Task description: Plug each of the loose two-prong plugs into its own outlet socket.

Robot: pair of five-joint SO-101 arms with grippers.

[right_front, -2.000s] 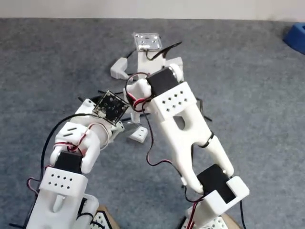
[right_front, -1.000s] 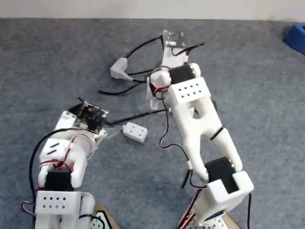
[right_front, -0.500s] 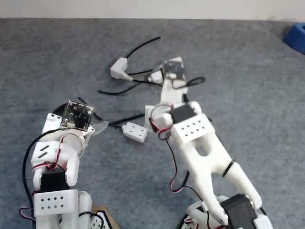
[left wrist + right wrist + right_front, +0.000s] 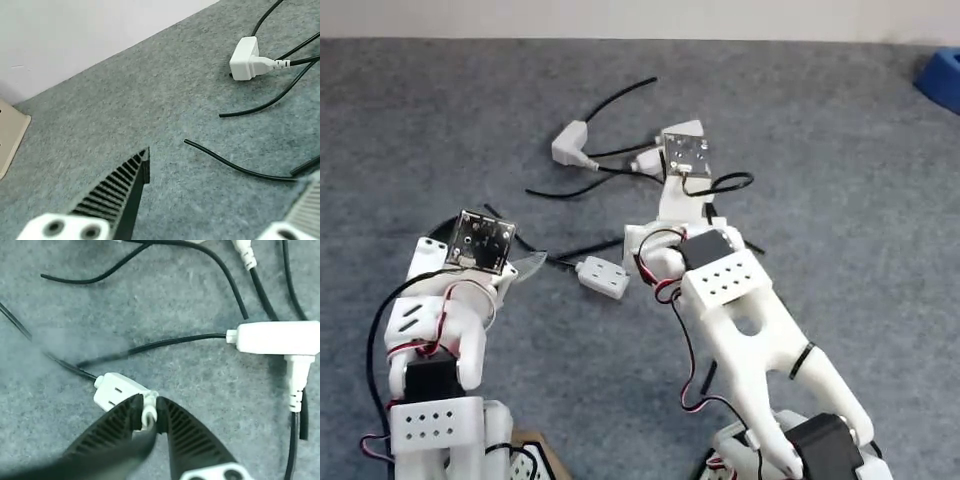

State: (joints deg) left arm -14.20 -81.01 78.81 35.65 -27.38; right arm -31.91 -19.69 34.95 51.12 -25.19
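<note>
My right gripper (image 4: 148, 407) is shut on a small white plug (image 4: 148, 415) that touches the end of a white outlet socket (image 4: 116, 391) lying on the grey carpet. Beside it lies a second socket (image 4: 280, 337) with a plug (image 4: 297, 377) seated in its side; another such pair is farther off and in the left wrist view (image 4: 245, 60). The first socket (image 4: 603, 277) lies between the arms. My left gripper (image 4: 215, 200) is open and holds nothing, hanging over bare carpet near a loose black cord (image 4: 235, 165).
Black cords (image 4: 620, 95) trail across the carpet around the sockets. A blue object (image 4: 942, 75) sits at the far right corner. A tan board (image 4: 535, 455) lies at the near edge by the left arm's base. Open carpet spreads on both sides.
Both arms had been crowded over the sockets. The left arm drew back to the left, uncovering the middle socket. The right arm swung far, then pulled nearer and has barely moved since.
</note>
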